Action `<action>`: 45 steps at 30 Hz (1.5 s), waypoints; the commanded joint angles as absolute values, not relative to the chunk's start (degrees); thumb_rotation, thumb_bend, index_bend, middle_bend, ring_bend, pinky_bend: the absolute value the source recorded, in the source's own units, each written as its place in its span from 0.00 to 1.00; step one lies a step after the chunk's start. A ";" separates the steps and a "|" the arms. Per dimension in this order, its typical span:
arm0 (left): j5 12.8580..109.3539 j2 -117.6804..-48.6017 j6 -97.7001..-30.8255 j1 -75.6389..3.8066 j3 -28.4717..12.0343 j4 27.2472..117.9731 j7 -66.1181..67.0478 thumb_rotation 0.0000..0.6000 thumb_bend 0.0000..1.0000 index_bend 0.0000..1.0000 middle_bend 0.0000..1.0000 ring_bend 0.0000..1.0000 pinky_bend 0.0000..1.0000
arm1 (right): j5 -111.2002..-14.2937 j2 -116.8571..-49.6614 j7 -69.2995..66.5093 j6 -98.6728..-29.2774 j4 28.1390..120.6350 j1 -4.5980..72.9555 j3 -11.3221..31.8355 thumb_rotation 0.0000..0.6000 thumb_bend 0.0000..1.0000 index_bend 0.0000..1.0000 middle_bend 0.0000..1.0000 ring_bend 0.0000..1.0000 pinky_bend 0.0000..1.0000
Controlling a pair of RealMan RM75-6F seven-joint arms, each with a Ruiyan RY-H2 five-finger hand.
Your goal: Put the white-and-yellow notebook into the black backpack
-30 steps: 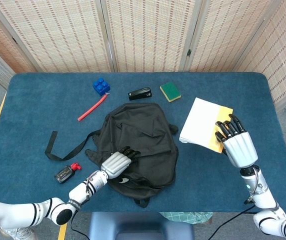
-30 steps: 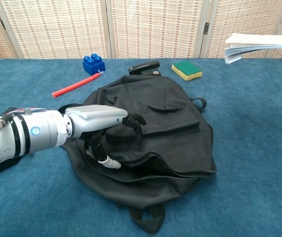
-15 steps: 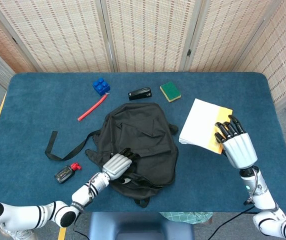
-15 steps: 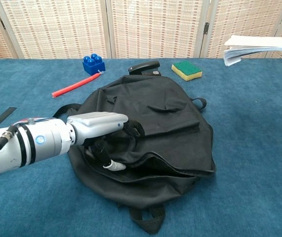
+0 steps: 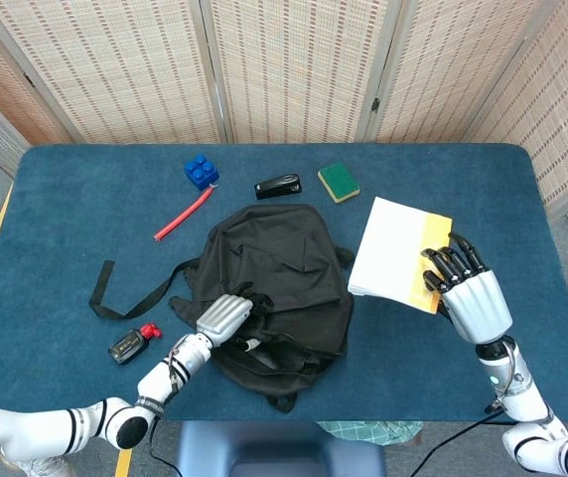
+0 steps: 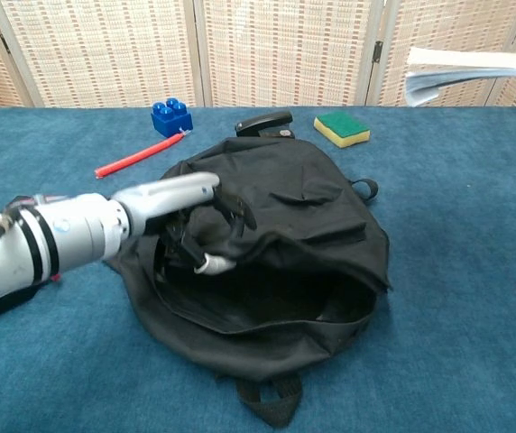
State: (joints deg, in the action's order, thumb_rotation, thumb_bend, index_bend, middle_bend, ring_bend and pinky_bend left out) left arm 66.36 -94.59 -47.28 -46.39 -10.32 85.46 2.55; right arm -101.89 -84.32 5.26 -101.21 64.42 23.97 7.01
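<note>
The black backpack (image 5: 279, 283) lies in the middle of the table, also in the chest view (image 6: 303, 225). My left hand (image 5: 224, 318) grips its upper flap near the zipper and holds it lifted, so the mouth (image 6: 276, 302) gapes toward the table's front edge. The same left hand (image 6: 181, 212) has its fingers on top of the flap and its thumb under the edge. My right hand (image 5: 468, 298) holds the white-and-yellow notebook (image 5: 398, 253) in the air to the right of the backpack. In the chest view only the notebook's edge (image 6: 470, 72) shows, at the top right.
Behind the backpack lie a blue block (image 5: 201, 171), a red pen (image 5: 183, 215), a black stapler (image 5: 278, 186) and a green-and-yellow sponge (image 5: 339, 181). A small black-and-red object (image 5: 130, 344) sits at the front left, near the loose strap (image 5: 115, 293).
My left hand has pulled the backpack's flap up and left, opening its mouth wide. The right hand has shifted the notebook slightly left, toward the backpack.
</note>
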 commanded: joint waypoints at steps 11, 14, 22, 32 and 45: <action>45.44 -90.56 -41.71 -53.34 -22.99 82.23 0.03 1.00 0.50 0.66 0.29 0.26 0.04 | -114.19 -81.27 -0.23 -107.94 78.11 23.36 2.12 1.00 0.56 0.73 0.42 0.41 0.25; 39.30 -90.52 -40.90 -55.75 -23.99 80.02 1.80 1.00 0.50 0.66 0.29 0.26 0.04 | -116.26 -81.18 -0.55 -107.39 79.71 23.41 0.95 1.00 0.56 0.73 0.43 0.41 0.25; 26.13 -90.65 -40.42 -61.54 -24.08 75.91 6.71 1.00 0.50 0.65 0.29 0.26 0.04 | -119.44 -82.64 -2.62 -102.52 80.67 24.86 -1.81 1.00 0.56 0.73 0.43 0.42 0.26; 18.83 -90.48 -41.49 -65.06 -23.71 75.43 9.75 1.00 0.50 0.65 0.29 0.26 0.02 | -119.38 -88.42 -5.62 -93.83 76.41 29.79 -1.58 1.00 0.57 0.73 0.43 0.41 0.28; 16.07 -90.33 -41.32 -66.03 -23.17 75.44 9.90 1.00 0.50 0.65 0.29 0.25 0.01 | -115.48 -102.04 -9.72 -87.94 59.22 35.14 0.38 1.00 0.58 0.73 0.44 0.41 0.29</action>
